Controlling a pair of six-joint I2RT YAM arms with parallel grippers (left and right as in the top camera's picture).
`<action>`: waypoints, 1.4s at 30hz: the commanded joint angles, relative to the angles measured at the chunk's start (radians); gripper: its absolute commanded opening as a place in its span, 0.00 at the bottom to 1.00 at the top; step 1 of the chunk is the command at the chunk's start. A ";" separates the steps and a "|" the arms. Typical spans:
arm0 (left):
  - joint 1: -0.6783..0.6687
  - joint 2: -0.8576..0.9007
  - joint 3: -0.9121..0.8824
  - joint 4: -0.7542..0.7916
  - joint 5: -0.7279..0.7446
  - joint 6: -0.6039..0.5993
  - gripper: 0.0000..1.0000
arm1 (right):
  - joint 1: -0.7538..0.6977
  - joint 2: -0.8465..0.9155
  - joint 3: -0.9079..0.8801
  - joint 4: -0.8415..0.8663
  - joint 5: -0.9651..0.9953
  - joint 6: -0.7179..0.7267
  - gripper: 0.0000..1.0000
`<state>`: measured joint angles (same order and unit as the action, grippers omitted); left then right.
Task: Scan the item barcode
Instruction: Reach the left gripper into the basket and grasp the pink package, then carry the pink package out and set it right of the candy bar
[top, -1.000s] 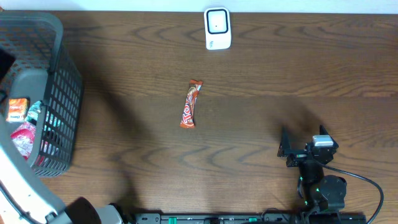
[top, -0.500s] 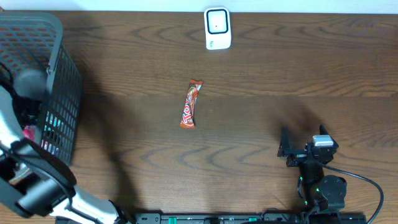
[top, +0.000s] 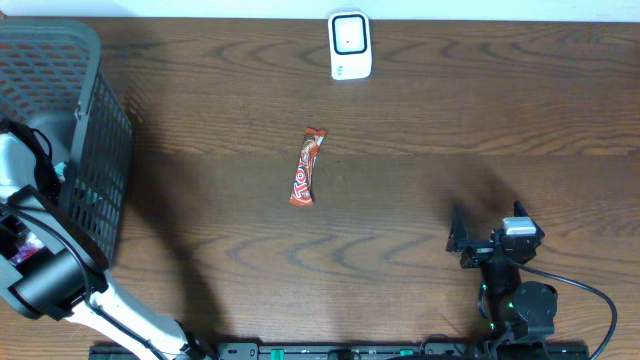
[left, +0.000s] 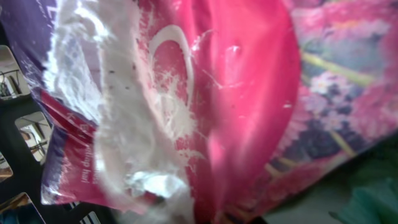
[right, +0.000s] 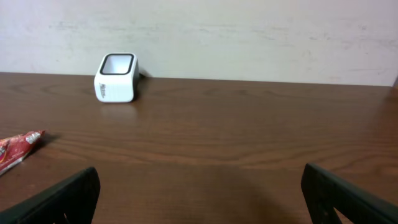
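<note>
Since the earlier frame, the left arm (top: 45, 275) has dropped into the basket (top: 95, 120), far left of the scanner (top: 350, 45). The left end effector is clenched and hidden from overhead. The pink packet (left: 236, 93) fills its wrist view, but a grasp cannot be confirmed. The right end effector (top: 456, 235) stands released, right of the scanner. The candy bar (top: 308, 167) lies on the bench (top: 400, 120) in front of the scanner, apart from it.

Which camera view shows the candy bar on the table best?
The overhead view: the candy bar lies whole and uncovered. The right wrist view catches only one end at its left edge; the left wrist view shows none of it.
</note>
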<state>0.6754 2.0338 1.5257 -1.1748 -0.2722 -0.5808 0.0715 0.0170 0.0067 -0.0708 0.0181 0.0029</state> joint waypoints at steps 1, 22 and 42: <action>0.016 0.024 -0.011 -0.008 0.017 -0.016 0.07 | 0.007 -0.004 -0.002 -0.004 -0.001 0.003 0.99; -0.036 -0.677 0.233 0.188 0.500 -0.016 0.07 | 0.007 -0.004 -0.002 -0.004 -0.001 0.003 0.99; -1.099 -0.420 0.226 0.275 0.442 0.239 0.07 | 0.007 -0.004 -0.002 -0.004 -0.001 0.003 0.99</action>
<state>-0.3256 1.5047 1.7565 -0.9077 0.1986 -0.3767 0.0715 0.0170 0.0067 -0.0708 0.0181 0.0029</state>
